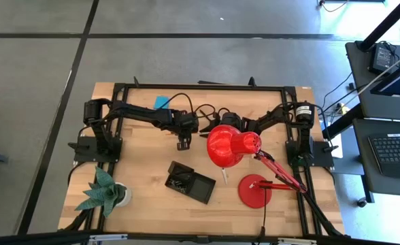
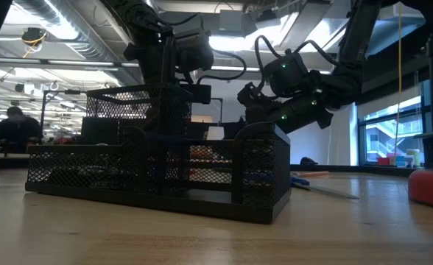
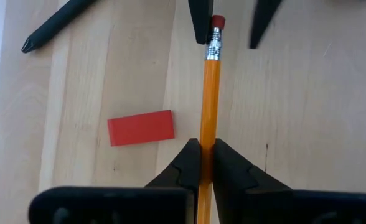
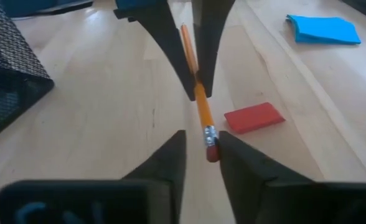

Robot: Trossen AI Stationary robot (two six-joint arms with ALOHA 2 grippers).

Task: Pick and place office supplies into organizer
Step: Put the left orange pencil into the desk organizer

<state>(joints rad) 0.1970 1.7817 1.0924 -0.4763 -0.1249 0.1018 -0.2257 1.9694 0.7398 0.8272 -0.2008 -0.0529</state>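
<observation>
A yellow wooden pencil [image 3: 209, 99] with a red eraser tip is held over the middle of the table, roughly level. My left gripper [image 3: 206, 163] is shut on it; in the high view that gripper [image 1: 181, 141] is left of the red lamp shade. My right gripper [image 4: 203, 163] is open, its fingers standing on either side of the pencil's eraser end [image 4: 211, 149]. Whether they touch it I cannot tell. The red piece [image 3: 140, 127], a black pen [image 3: 52, 25] and the blue sticky-note pad [image 4: 323, 28] lie flat on the wood. The black mesh organizer [image 1: 190, 181] stands nearer the front edge. My left gripper pinches the pencil's shaft [image 4: 198, 87] between its two fingers [image 4: 170, 46], some way back from the eraser end. The fingers come from above, pointing down, and lie across the pencil. The pencil sticks out roughly level toward the right gripper, clear of the table.
The big red lamp has its shade [image 1: 231, 146] right beside both grippers and hides part of the right one. Its base [image 1: 254, 191] is at front right. The green paper plant [image 1: 105, 190] stands at the front left corner. Bare wood lies between the grippers and the organizer.
</observation>
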